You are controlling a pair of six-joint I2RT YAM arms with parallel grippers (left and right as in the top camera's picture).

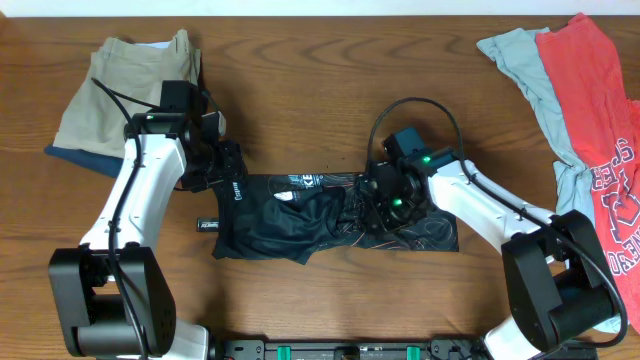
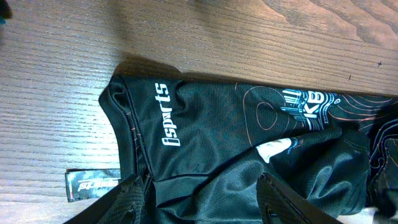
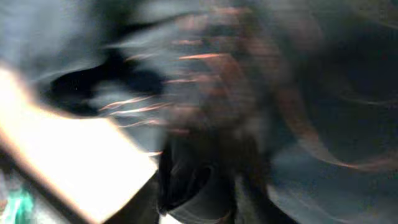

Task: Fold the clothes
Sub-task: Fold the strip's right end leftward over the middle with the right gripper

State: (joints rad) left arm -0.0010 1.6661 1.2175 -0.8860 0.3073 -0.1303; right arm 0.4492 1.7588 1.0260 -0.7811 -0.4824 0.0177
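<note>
The black jersey (image 1: 290, 225) lies crumpled in a long strip across the middle of the table, with white logos and faint orange contour lines showing. My left gripper (image 1: 222, 172) hovers low over its left end; in the left wrist view its fingers (image 2: 202, 205) are partly open, with jersey fabric (image 2: 205, 124) beneath them and nothing gripped. My right gripper (image 1: 380, 205) is pressed into the bunched middle of the jersey. The right wrist view is blurred, but its fingers are opening, with dark fabric (image 3: 205, 186) loose between them.
Khaki shorts (image 1: 130, 90) lie on a navy garment (image 1: 72, 160) at the back left. A grey T-shirt (image 1: 520, 60) and a red T-shirt (image 1: 600, 130) lie at the right edge. A small black label (image 1: 206, 225) lies beside the jersey's left end and also shows in the left wrist view (image 2: 90, 183).
</note>
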